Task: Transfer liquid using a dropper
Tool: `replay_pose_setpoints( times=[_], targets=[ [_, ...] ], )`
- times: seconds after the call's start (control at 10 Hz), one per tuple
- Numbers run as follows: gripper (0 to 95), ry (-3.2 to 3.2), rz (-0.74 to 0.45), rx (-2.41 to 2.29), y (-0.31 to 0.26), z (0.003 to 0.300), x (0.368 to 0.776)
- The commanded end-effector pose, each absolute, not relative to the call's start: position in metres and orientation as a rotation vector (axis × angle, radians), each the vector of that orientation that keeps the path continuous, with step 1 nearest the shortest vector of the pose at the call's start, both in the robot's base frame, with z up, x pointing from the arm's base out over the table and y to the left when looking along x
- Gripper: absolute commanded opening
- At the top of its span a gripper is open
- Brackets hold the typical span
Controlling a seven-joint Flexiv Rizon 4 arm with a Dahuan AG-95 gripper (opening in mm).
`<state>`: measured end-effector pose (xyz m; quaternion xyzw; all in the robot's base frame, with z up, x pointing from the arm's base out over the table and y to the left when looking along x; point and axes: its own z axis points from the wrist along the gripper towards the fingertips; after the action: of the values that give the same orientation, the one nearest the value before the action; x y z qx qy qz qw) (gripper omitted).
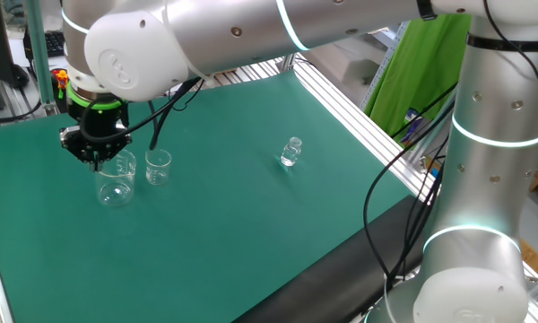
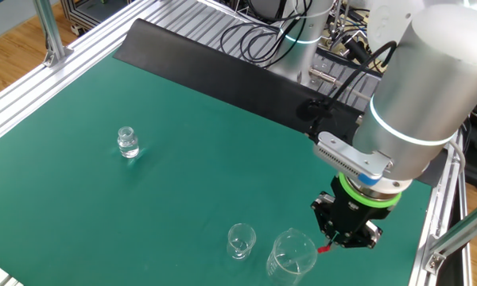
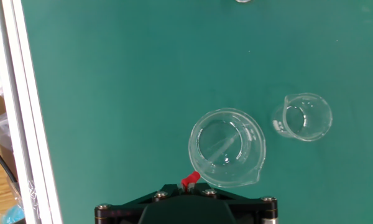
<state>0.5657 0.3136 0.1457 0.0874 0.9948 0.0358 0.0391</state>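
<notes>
The dropper has a red bulb (image 3: 189, 181) that sits between my fingertips, and its thin clear stem (image 3: 222, 148) slants down inside the large clear beaker (image 3: 227, 147). My gripper (image 3: 188, 185) is shut on the bulb, right above the beaker's rim; it also shows in one fixed view (image 1: 95, 152) and the other fixed view (image 2: 339, 237), where the red bulb (image 2: 324, 249) peeks out beside the large beaker (image 2: 290, 254). A smaller beaker (image 3: 303, 117) stands beside the large one.
A small clear glass bottle (image 1: 291, 152) stands apart on the green mat, also in the other fixed view (image 2: 128, 143). An aluminium frame rail (image 3: 15, 112) runs along the mat's edge. Black cables (image 1: 390, 224) hang beside the arm's base.
</notes>
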Motion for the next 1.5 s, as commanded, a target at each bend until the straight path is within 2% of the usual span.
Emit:
replay_pose_setpoints(
  times=[0.1,1.0,1.2,1.5],
  targets=[
    [0.0,3.062,0.125,0.258,0.31,0.152,0.565],
    [0.0,3.119,0.137,0.183,0.285,0.189,0.563],
    [0.0,3.146,0.24,0.232,0.279,0.198,0.562],
    [0.0,3.145,0.245,0.22,0.269,0.212,0.559]
  ],
)
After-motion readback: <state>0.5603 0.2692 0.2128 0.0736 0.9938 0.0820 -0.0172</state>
